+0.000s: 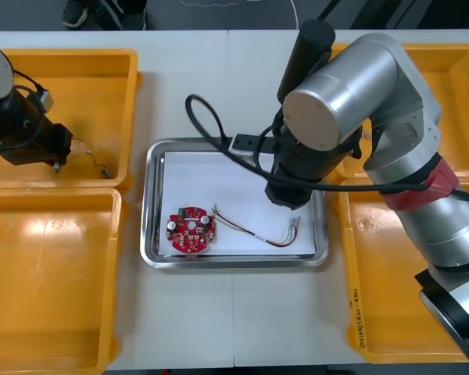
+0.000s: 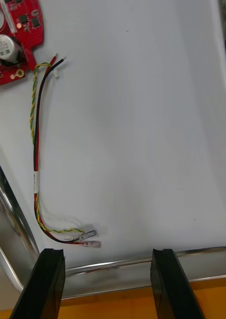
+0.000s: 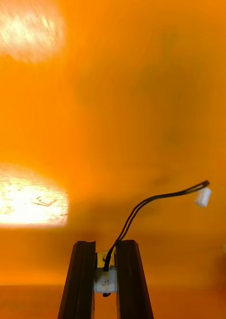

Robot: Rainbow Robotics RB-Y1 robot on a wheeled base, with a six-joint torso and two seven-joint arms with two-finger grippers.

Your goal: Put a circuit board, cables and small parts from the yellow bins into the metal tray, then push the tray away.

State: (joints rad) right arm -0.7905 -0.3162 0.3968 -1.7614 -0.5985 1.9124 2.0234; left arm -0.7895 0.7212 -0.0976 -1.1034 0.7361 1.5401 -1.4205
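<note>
While left tool [image 3: 106, 244] pinches black cable [image 3: 158, 197] in the yellow bin [image 1: 102, 58] left of the metal tray [image 1: 152, 234], right tool [image 2: 108, 251] hangs spread above it; circuit board [image 1: 191, 230] and red-and-yellow cable [image 1: 254, 233] lie inside.

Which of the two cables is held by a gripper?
The thin black cable with a white plug, clamped in the left gripper over a yellow bin. The red and yellow cable lies loose in the metal tray, under the open right gripper.
</note>
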